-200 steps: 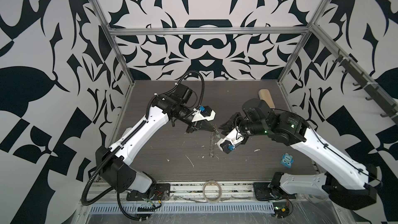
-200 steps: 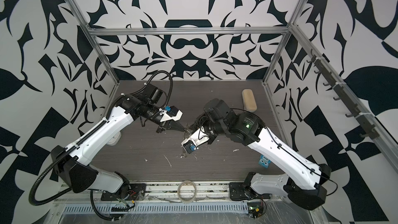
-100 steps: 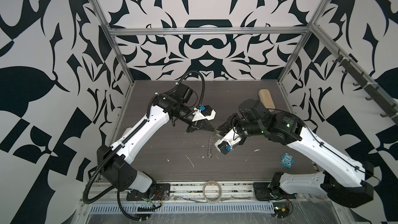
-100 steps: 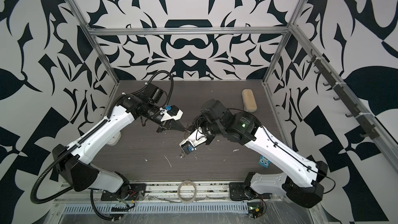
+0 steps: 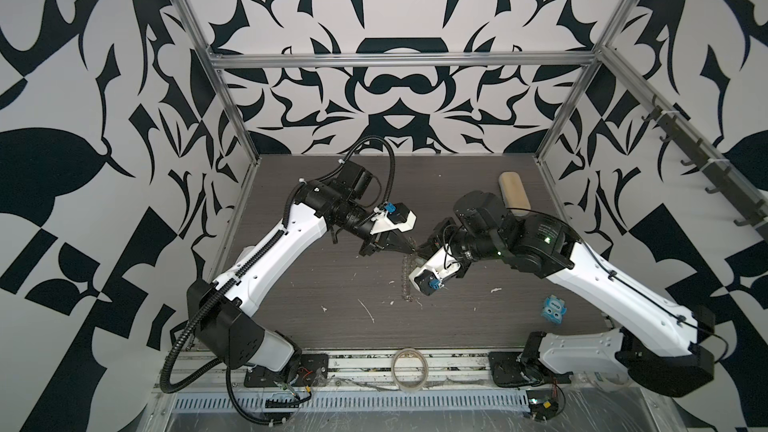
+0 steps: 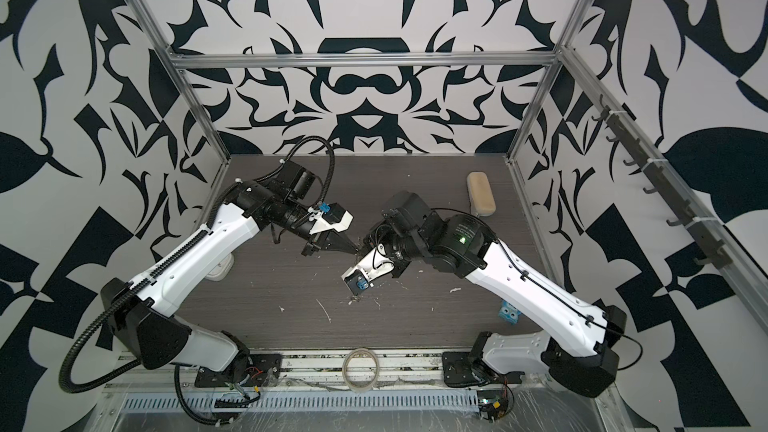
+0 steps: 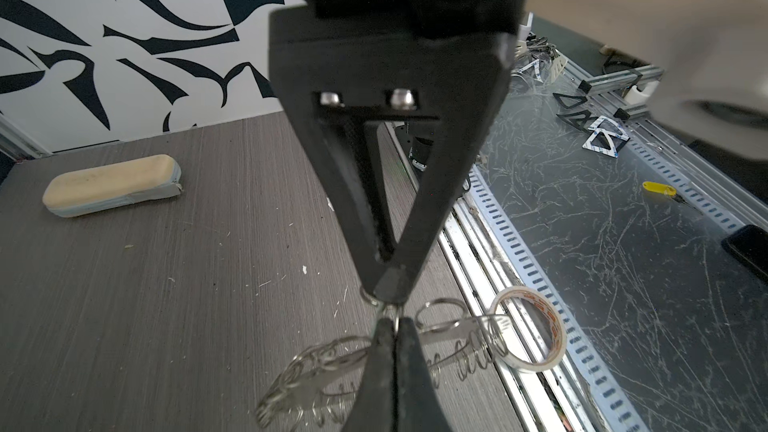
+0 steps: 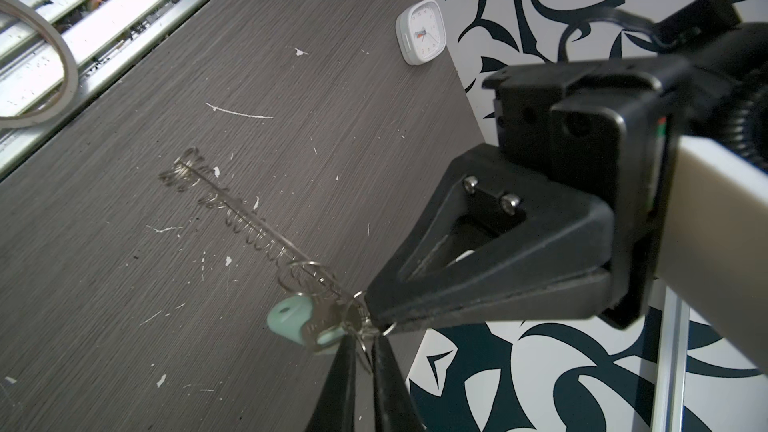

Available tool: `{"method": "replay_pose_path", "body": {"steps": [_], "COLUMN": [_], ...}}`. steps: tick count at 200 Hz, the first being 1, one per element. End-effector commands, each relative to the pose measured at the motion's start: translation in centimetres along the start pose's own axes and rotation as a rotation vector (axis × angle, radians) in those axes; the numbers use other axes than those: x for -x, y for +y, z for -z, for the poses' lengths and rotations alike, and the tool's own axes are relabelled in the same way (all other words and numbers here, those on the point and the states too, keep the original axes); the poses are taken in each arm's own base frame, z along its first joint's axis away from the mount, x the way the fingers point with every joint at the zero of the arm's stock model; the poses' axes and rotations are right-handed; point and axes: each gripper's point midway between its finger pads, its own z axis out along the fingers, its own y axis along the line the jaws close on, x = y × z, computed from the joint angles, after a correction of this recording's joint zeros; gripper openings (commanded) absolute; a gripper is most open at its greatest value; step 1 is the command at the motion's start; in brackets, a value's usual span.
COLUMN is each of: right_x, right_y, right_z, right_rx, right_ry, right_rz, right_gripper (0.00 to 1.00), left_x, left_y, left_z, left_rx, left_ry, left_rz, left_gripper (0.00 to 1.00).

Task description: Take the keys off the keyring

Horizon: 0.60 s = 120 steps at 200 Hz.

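The keyring (image 5: 405, 280) hangs edge-on above the table, a flat grey disc fringed with wire loops, also seen in the left wrist view (image 7: 316, 367) and the right wrist view (image 8: 249, 226). My left gripper (image 7: 392, 324) is shut on a small wire loop at its upper rim; in both top views (image 5: 410, 249) (image 6: 356, 250) its tip meets the right gripper. A silver key (image 8: 328, 328) with a pale oval tag (image 8: 291, 317) dangles there. My right gripper (image 8: 363, 340) is closing around a thin wire loop beside the key, fingers almost together, tip against the left gripper's tip.
A beige block (image 5: 514, 191) lies at the back right. A tape roll (image 5: 409, 369) rests on the front rail. A small blue toy (image 5: 553, 307) sits under the right arm. A white square clock (image 8: 420, 31) stands by the left wall. White scraps dot the table.
My right gripper has edged toward the left gripper's tip and its jaws have narrowed around the wire loop. The left gripper has stayed shut in place.
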Motion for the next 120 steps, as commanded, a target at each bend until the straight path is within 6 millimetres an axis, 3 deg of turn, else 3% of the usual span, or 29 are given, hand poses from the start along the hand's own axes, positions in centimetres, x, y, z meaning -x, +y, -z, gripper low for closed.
{"method": "replay_pose_path", "body": {"steps": [1,103,120], "right_x": [0.3,-0.6,-0.3], "right_y": [-1.0,-0.5,-0.6], "right_z": [1.0,0.5,0.5], "right_rx": [-0.045,-0.031,-0.030], "right_ry": [0.002,0.053,0.046], "right_rz": [0.003,0.014,0.013], "right_gripper": [0.13,0.12,0.08], "left_x": [1.1,1.1,1.1], "left_y": [-0.7,-0.6,-0.6], "left_z": [0.4,0.4,0.4], "left_rx": [-0.022,-0.019,-0.019], "left_ry": [-0.039,-0.040,-0.040], "left_rz": [-0.001,-0.002,0.000], "left_gripper": [0.00,0.00,0.00]}}
